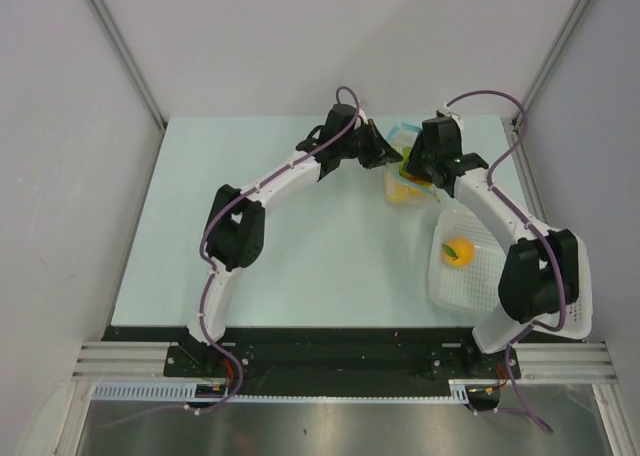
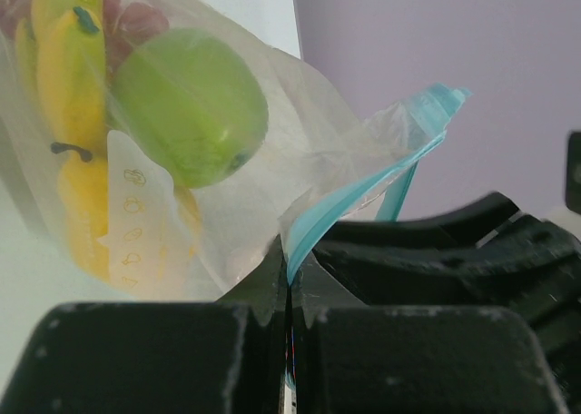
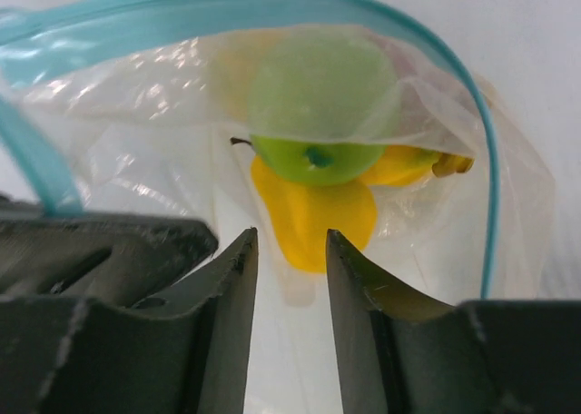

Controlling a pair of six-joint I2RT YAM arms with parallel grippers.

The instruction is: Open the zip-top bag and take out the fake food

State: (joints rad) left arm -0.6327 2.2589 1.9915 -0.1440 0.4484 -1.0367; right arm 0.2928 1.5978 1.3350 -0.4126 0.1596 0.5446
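Note:
The zip-top bag (image 1: 403, 190) hangs between my two grippers at the back of the table, mouth open. My left gripper (image 2: 290, 271) is shut on the bag's blue-teal zip strip (image 2: 363, 192) and shows in the top view (image 1: 383, 156). In the bag I see a green apple (image 2: 189, 105), yellow fruit (image 2: 68, 78) and a red berry cluster (image 2: 138, 19). My right gripper (image 3: 290, 241) is open and empty at the open mouth, whose zip strip (image 3: 272, 1) loops around it. It points at the green apple (image 3: 318, 114) and a yellow pear (image 3: 313, 210). An orange with a green leaf (image 1: 458, 251) lies in the basket.
A white perforated basket (image 1: 480, 286) stands at the right near edge, beside my right arm's elbow (image 1: 535, 271). Grey walls enclose the pale table (image 1: 300, 266) on three sides. My left arm's elbow (image 1: 235, 226) is over the left middle.

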